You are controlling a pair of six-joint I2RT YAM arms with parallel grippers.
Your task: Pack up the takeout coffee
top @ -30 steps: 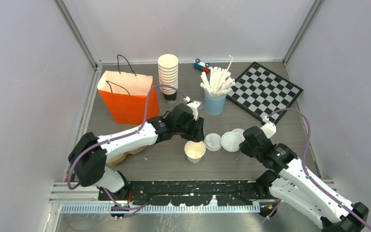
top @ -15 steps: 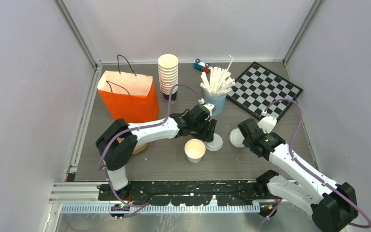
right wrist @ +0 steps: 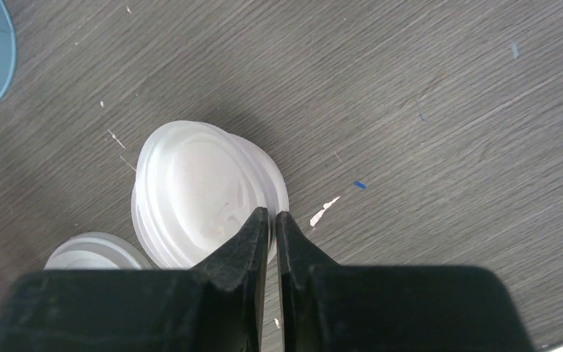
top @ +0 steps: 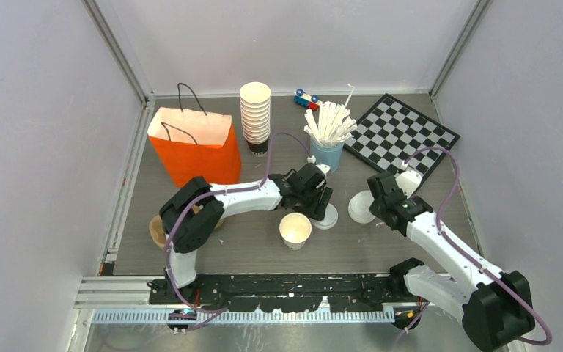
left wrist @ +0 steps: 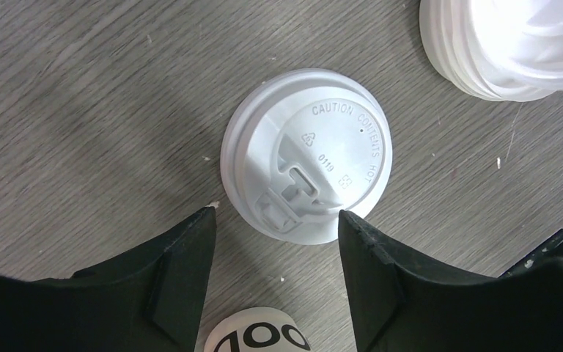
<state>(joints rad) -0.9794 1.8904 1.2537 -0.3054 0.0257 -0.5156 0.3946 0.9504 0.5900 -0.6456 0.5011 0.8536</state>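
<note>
A small white paper cup [top: 295, 229] of the takeout coffee stands upright and lidless in the middle of the table; its side [left wrist: 256, 339] shows at the bottom of the left wrist view. A single white sip lid [top: 328, 215] [left wrist: 306, 154] lies flat just right of it. My left gripper [top: 321, 204] [left wrist: 275, 213] hangs open over the lid's near edge, one finger on each side, touching nothing. A stack of white lids [top: 358, 207] [right wrist: 201, 187] lies further right. My right gripper [top: 373, 208] [right wrist: 271, 213] sits at the stack's rim, fingers a narrow slit apart.
An orange paper bag [top: 194, 147] stands open at the back left. Behind the arms are a tall stack of lidless cups [top: 255, 111], a light-blue cup of white sticks [top: 326, 152], a toy car [top: 306, 97] and a checkerboard [top: 402, 136]. A brown cardboard piece [top: 157, 229] lies at the left.
My left arm has reached right over the single lid and its jaws have widened. My right gripper has moved up to the lid stack, and its fingers have parted slightly.
</note>
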